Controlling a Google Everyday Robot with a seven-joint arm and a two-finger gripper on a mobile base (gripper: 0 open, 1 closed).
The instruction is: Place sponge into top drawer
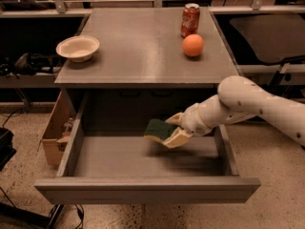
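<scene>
The top drawer [147,191] stands pulled fully out, its plain front panel nearest. Over its floor, right of the drawer's middle and toward its back, hangs the sponge [158,128], green face up and yellow foam below, tilted down to the left. The gripper [170,130] has it clamped, one pale finger above and one beneath. The white arm [248,104] reaches in over the drawer's right wall, bent at a rounded elbow and sloping down to the wrist.

A cardboard box [53,133] sits just left of the drawer. Behind and above the drawer is the grey cabinet [138,56] top, with a bowl [77,47] at the left, an orange [193,45] at the right, and beyond it a red can [190,19] whose white lettering cannot be read.
</scene>
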